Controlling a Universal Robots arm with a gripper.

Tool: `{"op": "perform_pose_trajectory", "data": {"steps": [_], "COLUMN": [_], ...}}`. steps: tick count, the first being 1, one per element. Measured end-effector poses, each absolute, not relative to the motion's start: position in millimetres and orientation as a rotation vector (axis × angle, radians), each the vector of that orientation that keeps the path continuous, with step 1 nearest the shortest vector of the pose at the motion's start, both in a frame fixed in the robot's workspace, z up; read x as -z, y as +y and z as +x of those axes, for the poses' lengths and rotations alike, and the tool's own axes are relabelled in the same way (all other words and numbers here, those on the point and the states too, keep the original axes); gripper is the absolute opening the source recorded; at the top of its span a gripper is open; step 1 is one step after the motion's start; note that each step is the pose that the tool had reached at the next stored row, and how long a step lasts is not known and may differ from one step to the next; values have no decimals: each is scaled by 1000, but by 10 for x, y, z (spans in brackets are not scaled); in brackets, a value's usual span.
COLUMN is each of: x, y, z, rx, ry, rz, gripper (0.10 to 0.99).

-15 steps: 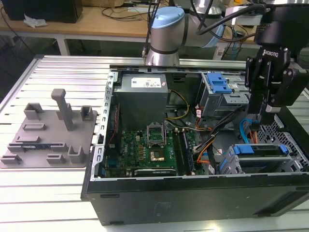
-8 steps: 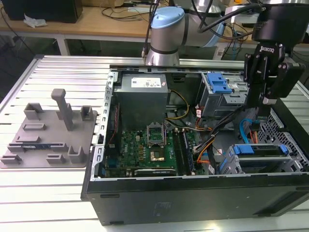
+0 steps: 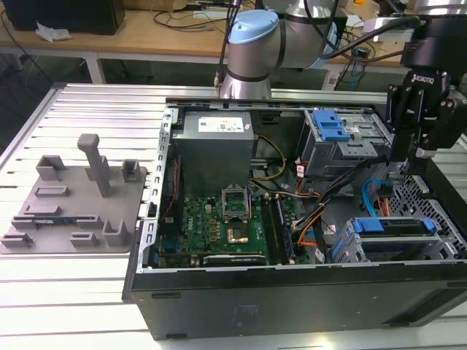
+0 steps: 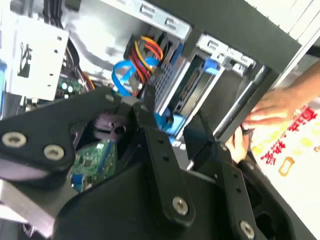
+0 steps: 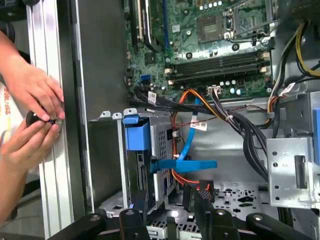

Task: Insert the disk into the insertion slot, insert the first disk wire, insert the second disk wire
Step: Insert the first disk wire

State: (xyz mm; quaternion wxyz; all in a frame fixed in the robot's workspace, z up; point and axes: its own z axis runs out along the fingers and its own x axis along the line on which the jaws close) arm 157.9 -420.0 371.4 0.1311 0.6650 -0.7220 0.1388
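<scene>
Jaws of the gripper hang near the blue wire; they are open. Disk sits in the slot. It looks hard, heavy, breakable; hold its blue frame.

Disk mostly hidden inside insertion slot, person's hands cut off at picture edge
</scene>
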Motion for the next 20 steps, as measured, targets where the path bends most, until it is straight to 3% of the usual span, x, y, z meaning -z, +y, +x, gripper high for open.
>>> {"op": "perform_pose_trajectory", "data": {"steps": [6, 9, 20], "x": [-3683, -3641, -3510], "y": [-4181, -4035, -4037], "z": [1588, 1627, 1677], "rx": [-397, -416, -430], "ry": [-2139, -2129, -2124], "rz": [1877, 1867, 1862], "gripper": [502, 502, 502]}}
